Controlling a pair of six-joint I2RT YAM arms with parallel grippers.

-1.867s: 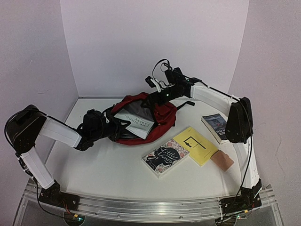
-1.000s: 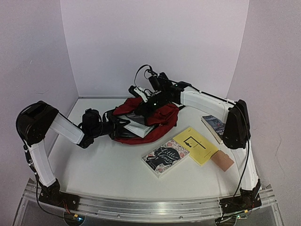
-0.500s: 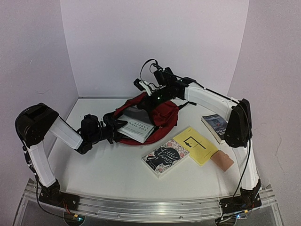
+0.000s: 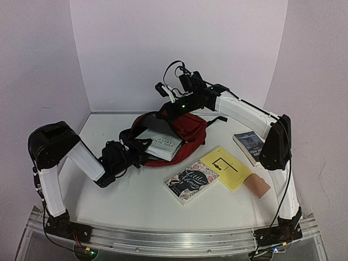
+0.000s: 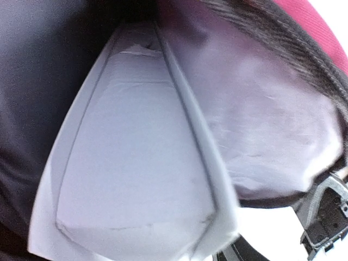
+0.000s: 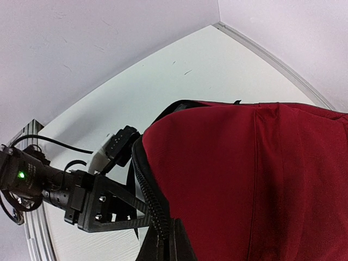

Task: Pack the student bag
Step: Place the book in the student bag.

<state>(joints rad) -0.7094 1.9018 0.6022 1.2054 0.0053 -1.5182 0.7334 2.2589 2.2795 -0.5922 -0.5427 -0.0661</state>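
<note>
**Ana:** Where is the student bag [image 4: 189, 130] on your screen?

**Me:** On the desk [image 4: 136, 201], toward the back wall. It lies on its side with its mouth turned to my left arm. My right fingers [image 4: 166, 110] are pressed together on the black zip edge of the upper rim. They hold that rim up off the lower side, so the mouth gapes.

**Ana:** And your left side?

**Me:** The left fingers [image 4: 135, 153] sit low at the mouth, just beside a white book [image 4: 161, 144]. The book lies partly inside the bag, with its near end sticking out over the lower lip. On the left wrist camera its pale cover fills most of the view, with dark lining around it and red fabric in the top corner. Only one finger [image 5: 326, 217] shows there, at the lower right edge. I cannot tell whether that pair is spread or closed, or whether it touches the book.

**Ana:** What lies outside the bag?

**Me:** To its right, flat on the desk, is a floral "Little Women" book [image 4: 191, 182]. A yellow booklet [image 4: 227, 167] lies just beside it, and a small tan object [image 4: 256, 185] sits at the booklet's near corner. A dark blue book [image 4: 248, 145] lies farther back, close to my right arm. None of them touches the bag.
</note>
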